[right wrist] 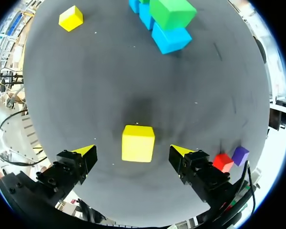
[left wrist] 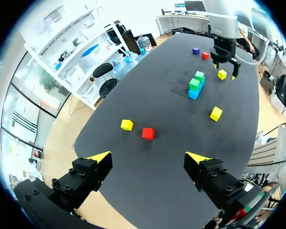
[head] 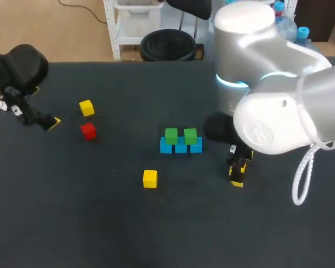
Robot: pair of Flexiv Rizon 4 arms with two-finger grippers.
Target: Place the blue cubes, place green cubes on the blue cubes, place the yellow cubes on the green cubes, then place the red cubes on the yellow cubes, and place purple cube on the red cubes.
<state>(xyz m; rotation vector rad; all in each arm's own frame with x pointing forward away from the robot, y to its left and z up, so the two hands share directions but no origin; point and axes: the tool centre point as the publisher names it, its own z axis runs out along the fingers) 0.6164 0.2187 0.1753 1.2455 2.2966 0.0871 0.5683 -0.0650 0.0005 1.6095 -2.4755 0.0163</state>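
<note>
One yellow cube (right wrist: 138, 143) sits inside right claw (right wrist: 132, 150).

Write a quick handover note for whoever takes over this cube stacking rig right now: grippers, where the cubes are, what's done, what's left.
Grippers: left gripper open and empty; right gripper open, a yellow cube between its fingers, not gripped.
Done: blue cubes in a row, two green cubes on them.
Loose on the table: two more yellow cubes, one red cube; another red cube and the purple cube sit together beside the right gripper.
To do: yellow, red and purple layers.
</note>
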